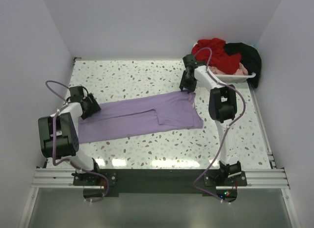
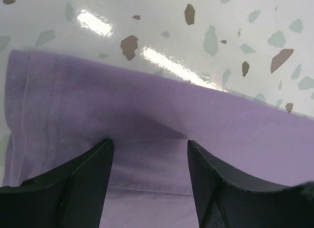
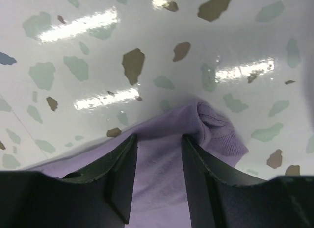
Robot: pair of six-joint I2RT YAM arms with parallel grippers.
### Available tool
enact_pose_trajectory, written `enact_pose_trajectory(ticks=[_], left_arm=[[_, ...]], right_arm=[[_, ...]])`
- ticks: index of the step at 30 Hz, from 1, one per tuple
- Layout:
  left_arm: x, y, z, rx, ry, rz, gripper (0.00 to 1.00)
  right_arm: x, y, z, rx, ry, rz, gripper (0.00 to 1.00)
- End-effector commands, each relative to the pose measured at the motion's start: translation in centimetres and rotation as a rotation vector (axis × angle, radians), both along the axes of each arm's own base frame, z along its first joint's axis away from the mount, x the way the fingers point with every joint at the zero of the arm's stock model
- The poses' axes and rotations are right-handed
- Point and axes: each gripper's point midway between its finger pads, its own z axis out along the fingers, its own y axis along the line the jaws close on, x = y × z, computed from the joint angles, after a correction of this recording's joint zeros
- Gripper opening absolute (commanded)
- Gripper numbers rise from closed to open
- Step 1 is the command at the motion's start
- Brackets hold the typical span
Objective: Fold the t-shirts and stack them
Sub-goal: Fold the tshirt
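Filling white tray (image 1: 237, 79): red, black, pink t-shirts (image 1: 216, 52)

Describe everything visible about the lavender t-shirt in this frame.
The lavender t-shirt is soft knit cloth, folded into a long band lying flat across the speckled table, with a stitched hem at its left end. The open left hand straddles that end; the open right hand straddles the bunched far-right corner.
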Motion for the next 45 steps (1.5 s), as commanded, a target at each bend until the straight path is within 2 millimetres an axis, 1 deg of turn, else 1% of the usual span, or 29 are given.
enact_pose_trajectory(ticks=[1,3,5,6,7,9,10,13,14,15,16,17,18,20,23,24,25,26,27,28,29,30,31,33,34,39,41,44,45], left_arm=[[-2.4,1.3,-0.2,0.02,0.059,0.051,0.67],[-2.5,1.3,0.3,0.024,0.054,0.048,0.67],[-2.3,1.4,1.6,0.033,0.027,0.046,0.68],[-2.2,1.3,2.0,0.037,0.015,0.04,0.68],[-1.9,1.4,3.0,0.044,-0.009,0.041,0.68],[-1.8,1.4,4.0,0.05,-0.029,0.039,0.68],[-1.4,1.4,5.0,0.057,-0.057,0.035,0.68],[-0.9,1.6,7.2,0.107,-0.096,0.032,0.69],[-0.8,1.4,7.7,0.115,-0.107,0.022,0.69],[-0.5,1.2,8.2,0.126,-0.122,0.013,0.69],[-0.1,0.3,8.9,0.128,-0.146,-0.014,0.69],[0.3,-0.3,9.3,0.133,-0.163,-0.035,0.69],[0.8,-1.7,9.6,0.128,-0.185,-0.079,0.69],[1.3,-3.5,9.7,0.106,-0.209,-0.136,0.69],[1.9,-7.1,9.2,0.046,-0.232,-0.25,0.69],[2.0,-7.8,8.9,0.031,-0.232,-0.273,0.69],[2.0,-8.6,8.3,0.016,-0.22,-0.297,0.69],[2.1,-8.9,8.1,0.0,-0.224,-0.31,0.7],[2.1,-10.1,7.8,-0.013,-0.223,-0.342,0.7],[1.9,-10.6,7.1,-0.026,-0.206,-0.359,0.71],[2.0,-11.1,6.9,-0.041,-0.211,-0.375,0.71],[1.6,-11.3,6.0,-0.056,-0.192,-0.378,0.71],[1.4,-11.5,5.7,-0.066,-0.186,-0.383,0.72],[0.9,-11.7,4.5,-0.082,-0.159,-0.389,0.72],[0.6,-11.7,4.0,-0.085,-0.142,-0.39,0.72],[-1.5,-11.5,1.1,-0.098,-0.039,-0.368,0.72],[-2.2,-11.4,0.5,-0.104,-0.004,-0.352,0.72],[-3.1,-11.3,0.0,-0.111,0.032,-0.34,0.72],[-3.2,-11.3,0.0,-0.112,0.036,-0.333,0.72]], right_arm=[[1.2,1.5,-1.7,0.046,0.005,0.013,0.46],[2.2,2.6,-1.0,0.093,-0.028,0.027,0.49],[2.9,3.1,0.0,0.123,-0.061,0.029,0.5],[3.3,4.0,0.7,0.169,-0.085,0.046,0.52],[3.5,4.3,1.6,0.187,-0.107,0.054,0.52],[4.0,5.0,3.0,0.216,-0.15,0.065,0.53],[4.0,5.3,4.3,0.236,-0.171,0.073,0.53],[4.0,6.1,6.5,0.256,-0.221,0.097,0.55],[4.1,6.4,8.3,0.264,-0.259,0.106,0.55],[4.1,6.5,9.3,0.268,-0.279,0.108,0.56],[4.0,6.5,9.9,0.263,-0.291,0.114,0.56],[3.8,6.6,11.5,0.26,-0.322,0.118,0.56],[3.7,6.6,12.1,0.241,-0.339,0.123,0.57],[3.2,6.5,13.7,0.226,-0.359,0.129,0.57],[2.1,6.5,14.3,0.203,-0.352,0.141,0.57],[1.7,6.6,14.3,0.202,-0.346,0.143,0.57],[1.0,6.6,13.3,0.195,-0.319,0.145,0.57],[0.7,6.8,13.0,0.197,-0.314,0.15,0.57],[0.3,6.9,12.6,0.196,-0.304,0.154,0.57],[-0.5,6.8,11.5,0.194,-0.274,0.152,0.57],[-0.8,6.9,11.0,0.195,-0.266,0.153,0.57],[-1.2,7.1,10.5,0.199,-0.253,0.155,0.57],[-1.7,7.0,9.3,0.195,-0.224,0.151,0.57],[-2.1,7.4,8.4,0.19,-0.207,0.158,0.57],[-2.4,7.3,7.2,0.181,-0.181,0.155,0.57],[-3.0,7.2,3.8,0.154,-0.126,0.142,0.56],[-3.2,7.3,2.3,0.15,-0.1,0.134,0.56],[-2.9,6.8,1.1,0.121,-0.09,0.112,0.56],[-2.9,6.8,0.0,0.108,-0.074,0.11,0.56]])
